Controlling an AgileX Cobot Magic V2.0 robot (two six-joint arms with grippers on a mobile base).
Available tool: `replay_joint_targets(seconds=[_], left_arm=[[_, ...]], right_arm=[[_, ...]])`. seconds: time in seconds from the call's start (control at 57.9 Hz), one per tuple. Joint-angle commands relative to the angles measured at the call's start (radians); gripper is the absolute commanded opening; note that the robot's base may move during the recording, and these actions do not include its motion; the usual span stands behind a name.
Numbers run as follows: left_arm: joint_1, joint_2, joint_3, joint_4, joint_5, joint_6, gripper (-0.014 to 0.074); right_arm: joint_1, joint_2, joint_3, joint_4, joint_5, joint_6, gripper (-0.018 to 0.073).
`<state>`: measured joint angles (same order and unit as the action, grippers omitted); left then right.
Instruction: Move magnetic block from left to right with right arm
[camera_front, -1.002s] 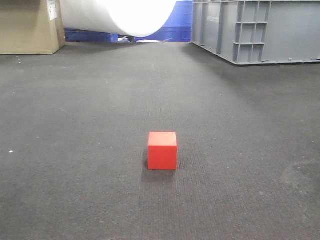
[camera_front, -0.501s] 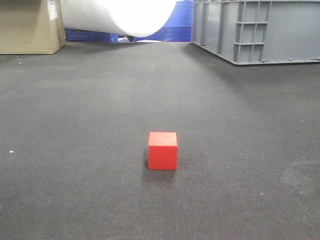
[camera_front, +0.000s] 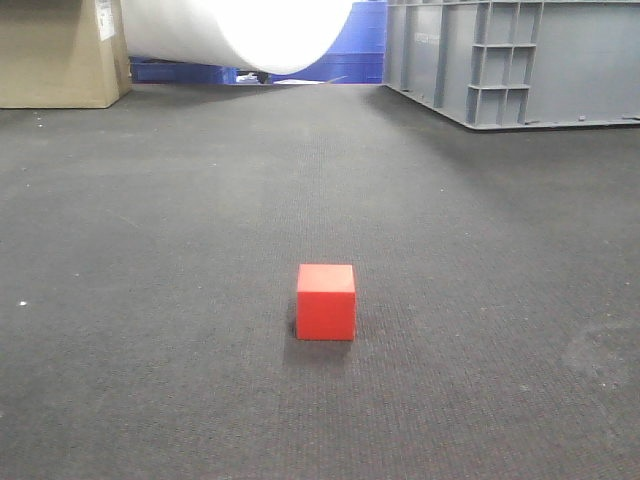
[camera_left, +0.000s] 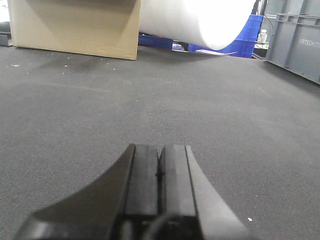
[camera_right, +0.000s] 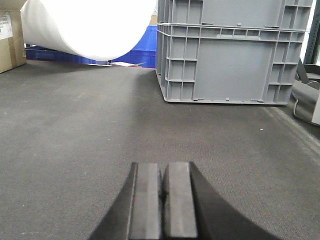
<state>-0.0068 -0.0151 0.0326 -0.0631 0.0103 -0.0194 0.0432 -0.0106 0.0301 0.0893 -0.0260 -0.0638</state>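
Observation:
The magnetic block (camera_front: 325, 301), a small matte red cube, rests alone on the dark carpet in the front view, near the middle and a little toward the camera. No gripper shows in that view. In the left wrist view my left gripper (camera_left: 160, 148) is shut, its two pads pressed together with nothing between them, held level well above bare carpet. In the right wrist view my right gripper (camera_right: 163, 165) is likewise shut and holds nothing. The block appears in neither wrist view.
A cardboard box (camera_front: 60, 55) stands at the back left, a large white roll (camera_front: 235, 35) at the back middle with blue crates (camera_front: 360, 45) behind it. A grey plastic crate (camera_front: 515, 60) stands at the back right and looms ahead in the right wrist view as the grey crate (camera_right: 230, 50).

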Motion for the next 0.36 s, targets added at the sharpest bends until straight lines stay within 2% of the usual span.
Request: replay_joint_targets(seconds=[0.0, 0.345], left_arm=[[-0.007, -0.008, 0.008, -0.007, -0.090, -0.004, -0.0117], [-0.007, -0.008, 0.008, -0.007, -0.090, -0.004, -0.0117]], right_arm=[[-0.008, -0.021, 0.000, -0.002, -0.091, 0.001, 0.0060], [-0.008, -0.021, 0.000, -0.002, -0.091, 0.001, 0.0060]])
